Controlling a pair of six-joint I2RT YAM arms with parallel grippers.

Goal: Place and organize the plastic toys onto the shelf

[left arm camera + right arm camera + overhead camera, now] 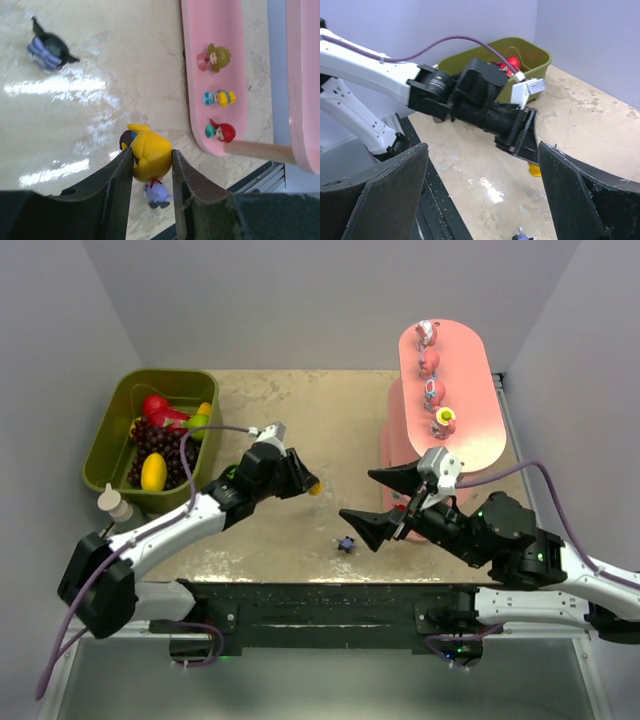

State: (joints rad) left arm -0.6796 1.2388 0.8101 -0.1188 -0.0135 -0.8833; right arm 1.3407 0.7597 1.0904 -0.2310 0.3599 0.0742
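Pinching yellow toy (152,149), left tool (152,159) above tabletop (100,125), shelf (212,30) edge beyond

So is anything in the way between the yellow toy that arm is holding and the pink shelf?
No. The open right end effector sits well above the straight line from the small yellow plastic figurine, gripped in the left end effector, to the tall pink three-tier shelf.

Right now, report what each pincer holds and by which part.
Left pincer grips the yellow toy across its yellow body, one finger on each side. Right pincer stands open, holding nothing.
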